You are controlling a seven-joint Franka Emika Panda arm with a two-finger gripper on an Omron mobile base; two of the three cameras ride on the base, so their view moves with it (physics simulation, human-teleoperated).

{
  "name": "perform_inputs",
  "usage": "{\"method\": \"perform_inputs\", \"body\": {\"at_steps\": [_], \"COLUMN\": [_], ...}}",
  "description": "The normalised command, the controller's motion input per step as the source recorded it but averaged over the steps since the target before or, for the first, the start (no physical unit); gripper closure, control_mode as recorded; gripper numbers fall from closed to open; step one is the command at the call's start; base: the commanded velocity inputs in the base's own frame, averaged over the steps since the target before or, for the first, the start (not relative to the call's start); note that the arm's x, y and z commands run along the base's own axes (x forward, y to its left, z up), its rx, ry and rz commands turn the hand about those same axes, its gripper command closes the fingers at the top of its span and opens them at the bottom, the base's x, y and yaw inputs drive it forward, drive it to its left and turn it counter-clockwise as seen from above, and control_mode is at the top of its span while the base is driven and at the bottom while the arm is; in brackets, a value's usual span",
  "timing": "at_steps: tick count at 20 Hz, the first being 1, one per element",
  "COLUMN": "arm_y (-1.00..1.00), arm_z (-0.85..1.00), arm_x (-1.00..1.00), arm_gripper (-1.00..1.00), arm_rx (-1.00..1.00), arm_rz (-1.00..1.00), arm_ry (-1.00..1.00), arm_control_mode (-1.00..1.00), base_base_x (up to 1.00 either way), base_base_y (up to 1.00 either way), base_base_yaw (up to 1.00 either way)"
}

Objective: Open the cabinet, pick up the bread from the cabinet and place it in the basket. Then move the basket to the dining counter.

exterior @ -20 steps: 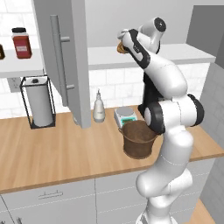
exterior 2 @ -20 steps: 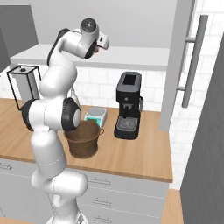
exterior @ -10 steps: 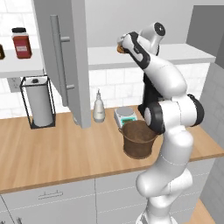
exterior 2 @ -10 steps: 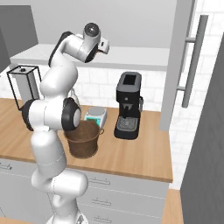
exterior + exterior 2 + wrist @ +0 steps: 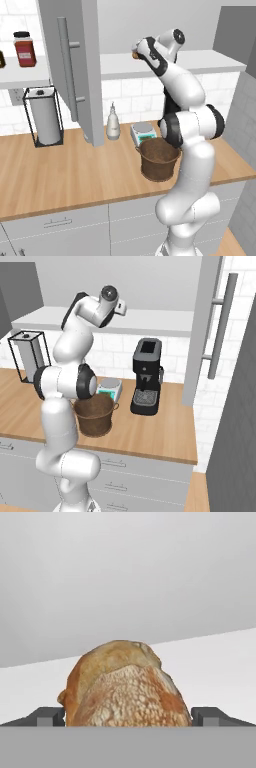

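Note:
The cabinet stands open, its grey door (image 5: 82, 70) with a long bar handle swung out. On its shelf (image 5: 210, 61) lies the bread (image 5: 125, 684), a golden-brown roll, also seen small in the left base view (image 5: 134, 53). My gripper (image 5: 128, 717) is raised to the shelf and open, with one fingertip (image 5: 47, 716) on each side of the roll; I cannot tell if they touch it. The dark woven basket (image 5: 159, 159) (image 5: 95, 415) sits on the wooden counter below the arm, with nothing seen in it. The dining counter is out of view.
On the counter stand a paper towel holder (image 5: 44, 120), a soap bottle (image 5: 113, 126), a small scale (image 5: 144, 132) behind the basket and a black coffee machine (image 5: 147, 376). A spice jar (image 5: 25, 49) sits on the left shelf. The right cabinet door (image 5: 200, 331) hangs open.
The hand has edged slightly further in over the shelf toward the bread. The jaws stay open and the basket has not moved.

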Motion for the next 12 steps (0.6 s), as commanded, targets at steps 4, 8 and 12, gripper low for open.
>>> {"method": "perform_inputs", "body": {"at_steps": [4,8,12], "arm_y": [0.06,0.13,0.0], "arm_z": [-0.06,-0.02,-0.01], "arm_x": [0.0,0.03,-0.56], "arm_gripper": [1.0,1.0,1.0], "arm_rx": [-0.08,-0.05,-0.01], "arm_rz": [0.06,0.06,0.07], "arm_ry": [0.0,-0.08,-0.16], "arm_control_mode": [-1.0,-1.0,-1.0], "base_base_x": [0.0,0.0,0.0], "base_base_y": [0.0,0.0,0.0], "base_base_yaw": [0.0,0.0,0.0]}}
